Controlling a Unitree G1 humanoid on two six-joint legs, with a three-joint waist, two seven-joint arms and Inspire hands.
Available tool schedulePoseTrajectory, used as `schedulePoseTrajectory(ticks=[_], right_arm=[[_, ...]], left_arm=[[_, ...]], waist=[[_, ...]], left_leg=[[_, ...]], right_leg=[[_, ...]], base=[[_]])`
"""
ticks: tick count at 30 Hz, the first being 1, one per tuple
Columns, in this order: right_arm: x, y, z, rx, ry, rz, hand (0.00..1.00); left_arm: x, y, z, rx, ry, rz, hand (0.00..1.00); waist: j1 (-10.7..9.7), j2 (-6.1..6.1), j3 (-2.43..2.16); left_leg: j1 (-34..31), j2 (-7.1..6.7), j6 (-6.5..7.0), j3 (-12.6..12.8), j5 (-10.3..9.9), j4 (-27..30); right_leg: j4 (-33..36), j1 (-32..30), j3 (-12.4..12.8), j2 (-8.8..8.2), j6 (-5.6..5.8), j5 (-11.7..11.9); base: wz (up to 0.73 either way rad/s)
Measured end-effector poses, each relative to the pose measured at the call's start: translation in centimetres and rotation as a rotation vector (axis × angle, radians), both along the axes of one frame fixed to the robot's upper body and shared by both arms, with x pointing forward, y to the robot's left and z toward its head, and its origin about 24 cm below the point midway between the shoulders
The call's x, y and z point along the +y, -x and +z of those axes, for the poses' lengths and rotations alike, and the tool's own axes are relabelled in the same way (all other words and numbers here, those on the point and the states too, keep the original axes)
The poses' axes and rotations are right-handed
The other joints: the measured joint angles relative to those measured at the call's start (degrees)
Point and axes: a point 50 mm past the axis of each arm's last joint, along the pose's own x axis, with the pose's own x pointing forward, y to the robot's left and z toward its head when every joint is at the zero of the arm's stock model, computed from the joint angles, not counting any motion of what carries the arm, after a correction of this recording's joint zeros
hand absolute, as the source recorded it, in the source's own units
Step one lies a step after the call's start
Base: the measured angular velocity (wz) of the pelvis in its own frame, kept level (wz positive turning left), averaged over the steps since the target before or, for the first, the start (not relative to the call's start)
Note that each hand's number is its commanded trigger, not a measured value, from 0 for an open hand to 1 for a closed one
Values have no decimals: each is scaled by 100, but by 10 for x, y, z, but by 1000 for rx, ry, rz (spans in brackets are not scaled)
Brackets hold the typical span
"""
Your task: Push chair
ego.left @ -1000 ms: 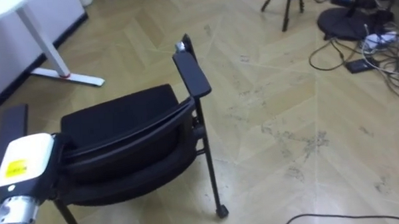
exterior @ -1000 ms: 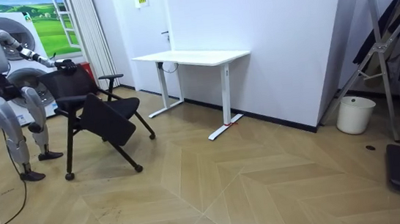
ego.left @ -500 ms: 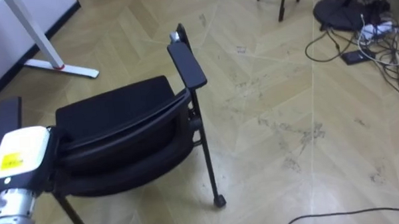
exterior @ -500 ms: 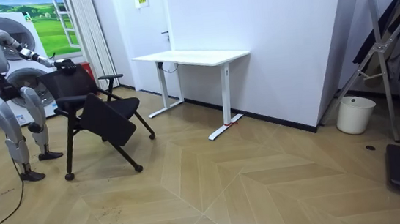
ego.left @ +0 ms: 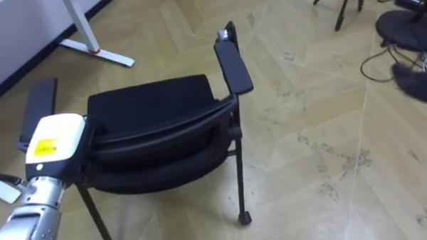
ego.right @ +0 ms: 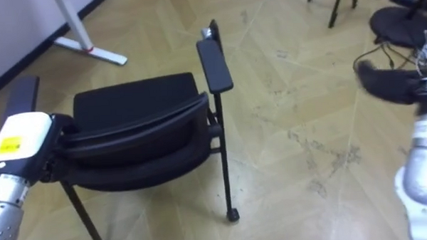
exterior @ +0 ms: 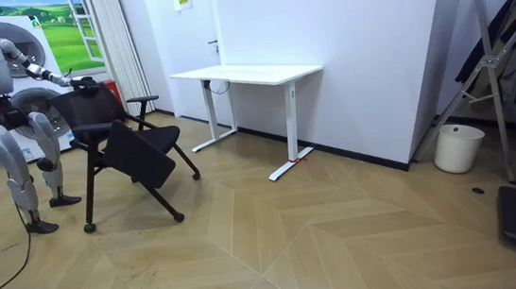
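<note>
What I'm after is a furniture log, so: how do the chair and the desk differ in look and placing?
The chair is black; the desk is white. The chair stands out on the floor before the robot, whose left hand is at its backrest; the desk stands against the wall. The chair's legs end in small wheels; the desk rests on long flat feet. Both stand on the wooden floor.

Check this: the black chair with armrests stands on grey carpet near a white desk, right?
No carpet: the black chair with armrests stands on wooden parquet floor, near the white desk, as the room view shows.
</note>
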Motion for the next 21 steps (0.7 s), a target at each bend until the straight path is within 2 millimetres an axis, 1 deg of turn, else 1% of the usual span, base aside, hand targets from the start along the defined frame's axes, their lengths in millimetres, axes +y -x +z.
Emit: schedulePoseTrajectory(ticks=[6, 10, 12, 15, 17, 21], right_arm=[[18, -7, -8, 106, 69, 123, 0], [25, -9, -12, 161, 109, 182, 0], [30, -9, -15, 187, 125, 219, 0], [39, -10, -23, 233, 132, 276, 0], [46, -10, -27, 267, 142, 318, 0], [49, -10, -32, 305, 164, 345, 0]], left_arm=[[-3, -2, 0, -1, -8, -12, 100], [-4, -6, 3, -11, -12, -25, 100], [-6, -8, 3, -10, -15, -39, 100], [-10, -9, 4, -11, -9, -70, 100], [-13, -10, 4, -15, -5, -86, 100], [-18, -14, 5, -16, -3, -111, 100]], waist=[[44, -24, -1], [116, -93, 11], [118, -101, 12], [158, -139, 13], [190, -170, 23], [251, -179, 24]], left_leg=[[18, 2, 0, -41, 0, -6], [19, 1, 0, -84, 0, -17], [15, 6, 0, -98, 0, -17], [11, 4, 0, -104, 0, -17], [2, 6, 0, -111, 0, -17], [-16, 10, 0, -174, 0, -16]], right_leg=[[0, 60, -48, -8, 0, 0], [-21, 68, -64, -8, -6, 4], [-94, 104, -92, -7, -14, 39], [-101, 106, -99, -10, -11, 43], [-110, 107, -115, -9, -11, 43], [-199, 166, -185, -15, -9, 65]], base=[[2], [0], [3], [0], [4], [8]])
